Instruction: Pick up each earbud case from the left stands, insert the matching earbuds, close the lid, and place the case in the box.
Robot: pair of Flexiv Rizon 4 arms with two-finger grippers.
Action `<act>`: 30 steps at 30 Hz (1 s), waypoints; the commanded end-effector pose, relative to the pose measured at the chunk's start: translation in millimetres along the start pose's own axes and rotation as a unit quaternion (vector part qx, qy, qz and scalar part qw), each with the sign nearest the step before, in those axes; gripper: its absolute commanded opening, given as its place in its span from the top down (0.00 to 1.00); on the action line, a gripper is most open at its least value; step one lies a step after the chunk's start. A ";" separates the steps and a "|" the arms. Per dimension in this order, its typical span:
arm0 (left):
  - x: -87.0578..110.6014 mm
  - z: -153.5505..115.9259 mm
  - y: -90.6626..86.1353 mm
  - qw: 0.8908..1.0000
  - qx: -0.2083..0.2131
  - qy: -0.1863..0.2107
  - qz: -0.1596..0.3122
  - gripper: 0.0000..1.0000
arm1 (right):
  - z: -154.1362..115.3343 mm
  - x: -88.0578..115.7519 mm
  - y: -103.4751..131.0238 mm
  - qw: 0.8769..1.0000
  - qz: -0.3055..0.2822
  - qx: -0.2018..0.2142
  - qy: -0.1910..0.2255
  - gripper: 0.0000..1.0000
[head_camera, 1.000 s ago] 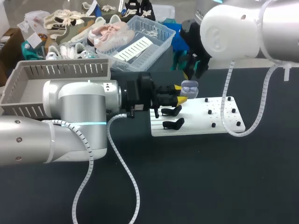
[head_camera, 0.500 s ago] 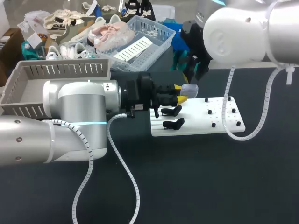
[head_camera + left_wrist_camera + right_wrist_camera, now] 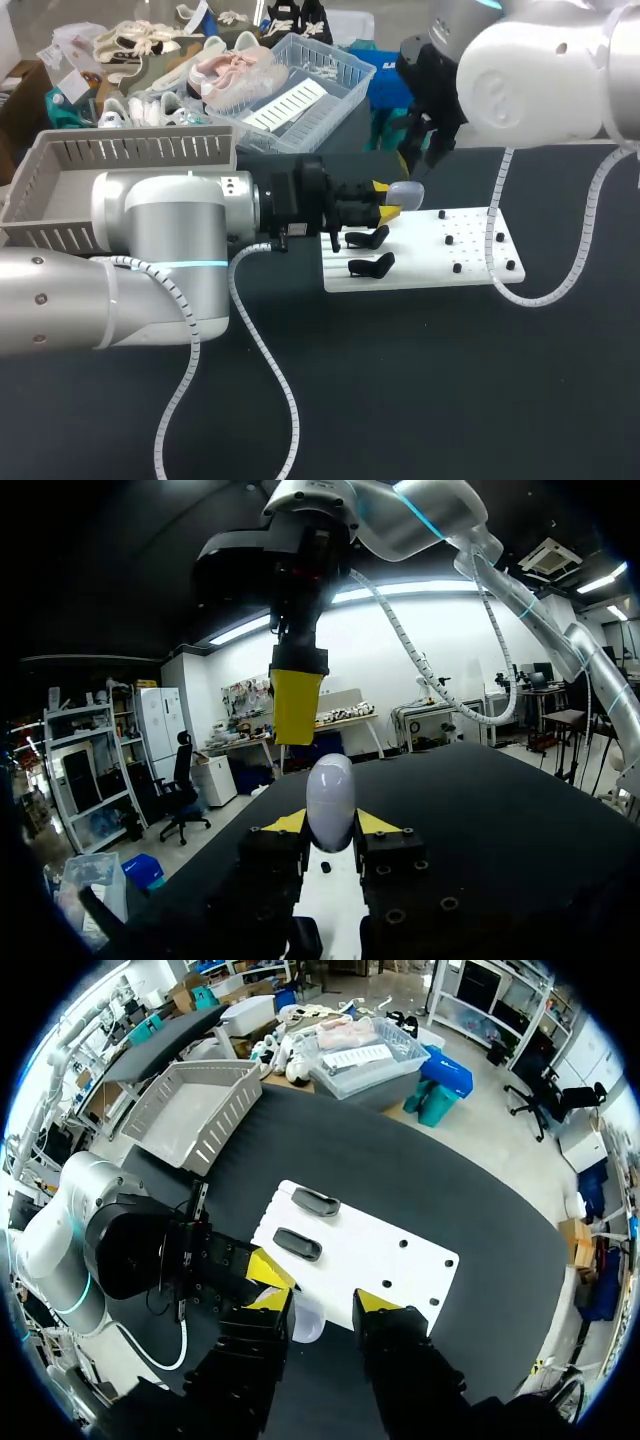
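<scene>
Clamping the closed case (image 3: 330, 802) between its fingers, the left gripper (image 3: 330, 822) held it above the white board (image 3: 420, 252); the right gripper (image 3: 320, 1305) hung just over it, fingers apart.

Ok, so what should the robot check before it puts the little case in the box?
1. Left tool shut on the earbud case: ok, a yellow tip presses each side.
2. Case closed: ok, it looks like one smooth shell.
3. Earbuds inside: cannot tell, the closed shell hides them.
4. Right tool clear of the case: ok, open and above it, not touching.
5. Room in the box: ok, bare floor shows in the right wrist view.
</scene>
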State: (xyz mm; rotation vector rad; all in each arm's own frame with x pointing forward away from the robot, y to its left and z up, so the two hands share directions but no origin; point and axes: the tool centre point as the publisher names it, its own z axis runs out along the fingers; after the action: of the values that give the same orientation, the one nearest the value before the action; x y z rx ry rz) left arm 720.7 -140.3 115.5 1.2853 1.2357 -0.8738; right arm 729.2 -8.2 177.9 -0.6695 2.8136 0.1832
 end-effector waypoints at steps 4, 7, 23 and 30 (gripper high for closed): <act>-1.4 -22.0 18.3 0.999 -0.030 0.001 0.010 1.00 | -17.5 22.2 2.1 0.999 -0.001 -0.004 -0.046 0.64; 0.5 -35.8 28.7 0.999 -0.047 0.011 0.016 1.00 | -22.2 25.8 1.8 0.998 -0.006 -0.005 -0.057 0.63; 14.0 -123.4 66.7 0.990 -0.116 0.075 0.035 1.00 | -36.3 40.5 -8.2 0.984 -0.062 -0.059 -0.157 0.62; 25.4 -166.4 80.4 0.982 -0.151 0.109 0.035 1.00 | -38.1 45.1 -5.5 0.975 -0.089 -0.075 -0.189 0.61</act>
State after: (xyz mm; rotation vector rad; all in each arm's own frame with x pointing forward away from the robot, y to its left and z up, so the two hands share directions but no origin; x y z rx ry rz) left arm 785.2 22.1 125.6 1.2373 1.4244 -0.5278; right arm 691.3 -34.8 203.9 -0.8607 2.4809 0.4127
